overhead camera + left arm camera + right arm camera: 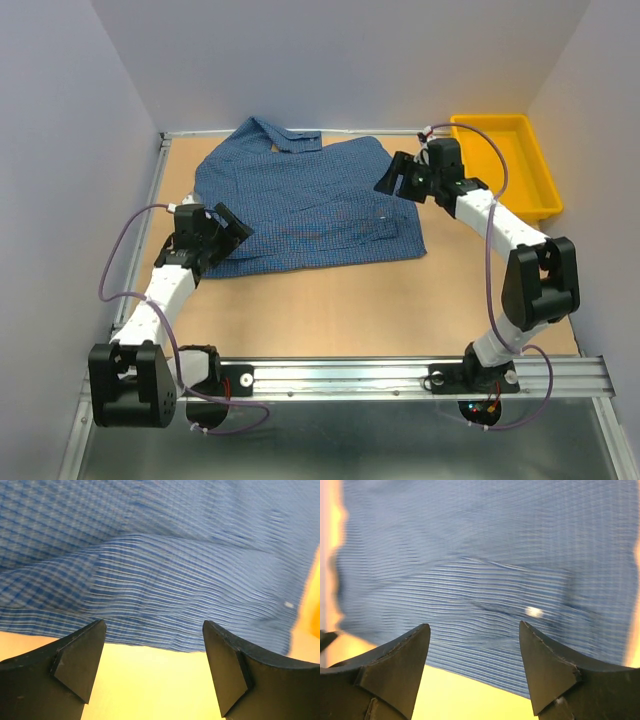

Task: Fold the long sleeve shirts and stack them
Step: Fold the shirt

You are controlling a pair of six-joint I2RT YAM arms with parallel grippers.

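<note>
You have a tan wooden table (350,310) carrying the blue checked shirt (310,205), spread flat over its far half with a sleeve (285,135) at the far edge. A yellow tray (500,160) sits at the far right corner, apart from the shirt.

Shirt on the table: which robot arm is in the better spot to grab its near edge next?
Probably the left. The left gripper is open right at the shirt's near left corner, with the hem just ahead of it. The right gripper, also open, sits at the far right side.
</note>
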